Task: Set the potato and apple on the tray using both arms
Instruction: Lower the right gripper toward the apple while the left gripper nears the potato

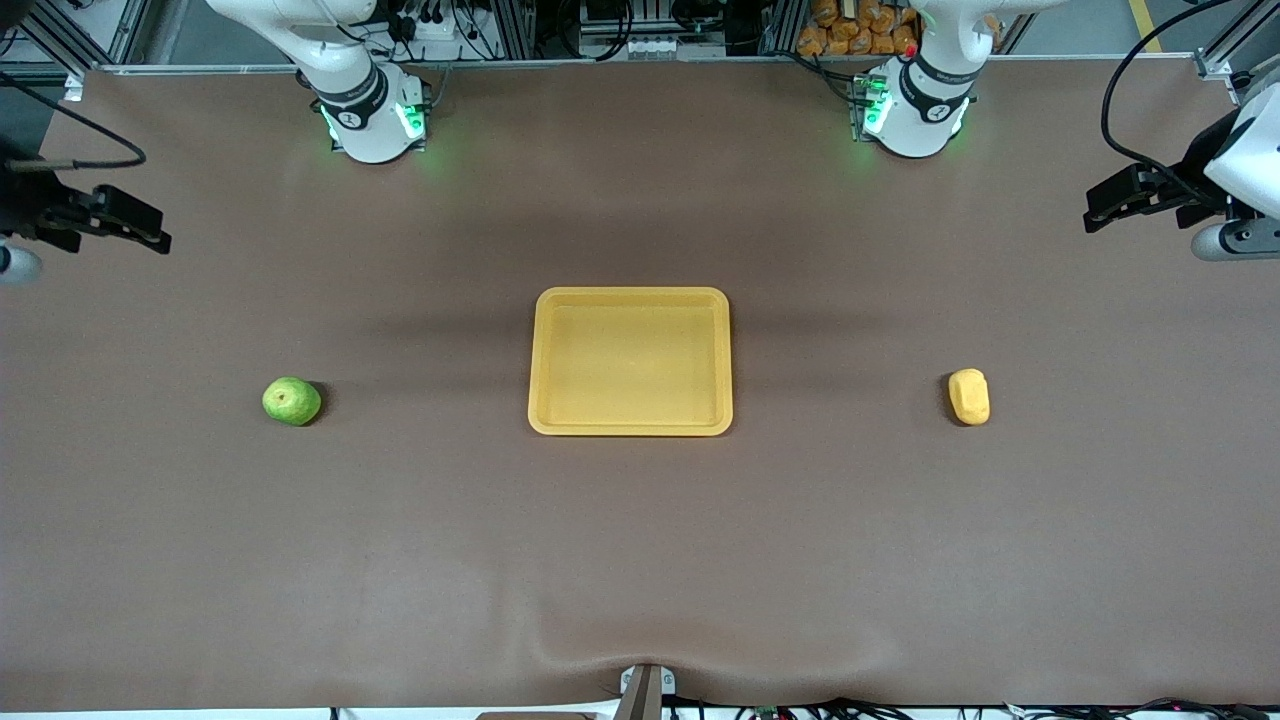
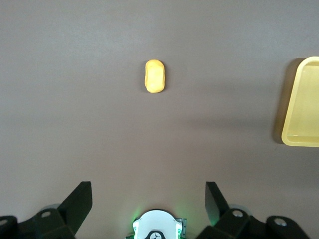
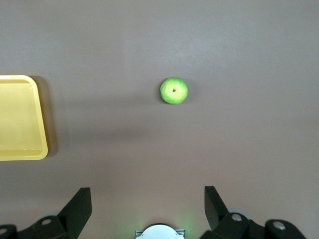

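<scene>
Presently, by label:
Left gripper (image 1: 1100, 207): raised over the table (image 1: 640, 560) at the left arm's end, fingers (image 2: 79, 201) spread apart, holding nothing.
Potato (image 1: 969, 396): on the table below the left gripper, untouched.
Right gripper (image 1: 150, 232): raised at the right arm's end, fingers (image 3: 79, 204) apart, empty.
Apple (image 1: 291, 400): on the table below the right gripper, untouched.
Tray (image 1: 630, 425): mid-table, well apart from both grippers, between apple and potato.

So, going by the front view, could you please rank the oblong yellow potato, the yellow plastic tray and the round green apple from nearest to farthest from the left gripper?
1. Potato, left arm's end.
2. Tray, mid-table.
3. Apple, right arm's end.
</scene>
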`<state>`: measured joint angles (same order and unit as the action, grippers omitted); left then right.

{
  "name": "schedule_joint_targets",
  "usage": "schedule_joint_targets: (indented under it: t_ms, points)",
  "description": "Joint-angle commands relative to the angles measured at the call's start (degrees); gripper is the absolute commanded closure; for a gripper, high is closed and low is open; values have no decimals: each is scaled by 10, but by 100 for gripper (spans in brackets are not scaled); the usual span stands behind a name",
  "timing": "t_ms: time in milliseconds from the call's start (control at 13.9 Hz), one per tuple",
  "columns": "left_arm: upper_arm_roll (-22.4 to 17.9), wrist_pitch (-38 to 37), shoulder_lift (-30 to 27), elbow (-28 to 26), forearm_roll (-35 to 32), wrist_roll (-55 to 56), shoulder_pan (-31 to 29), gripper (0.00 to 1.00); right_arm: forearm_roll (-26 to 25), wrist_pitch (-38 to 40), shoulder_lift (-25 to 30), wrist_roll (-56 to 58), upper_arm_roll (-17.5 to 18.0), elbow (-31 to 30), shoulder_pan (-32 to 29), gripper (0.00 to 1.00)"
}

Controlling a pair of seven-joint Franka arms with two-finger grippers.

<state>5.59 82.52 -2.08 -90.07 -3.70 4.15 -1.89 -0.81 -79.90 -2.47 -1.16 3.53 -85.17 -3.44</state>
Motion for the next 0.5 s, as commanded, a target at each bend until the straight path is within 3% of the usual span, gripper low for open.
schedule_joint_targets:
  t_ms: [0, 432]
  points:
    - [-1, 0, 0, -5, 14, -7, -4, 0, -9, -8, -21, -3, 4, 10, -4, 0]
    - [-1, 48, 1, -32, 13, -8, -12, 0, -17, -38, -75, -2, 4, 10, -4, 0]
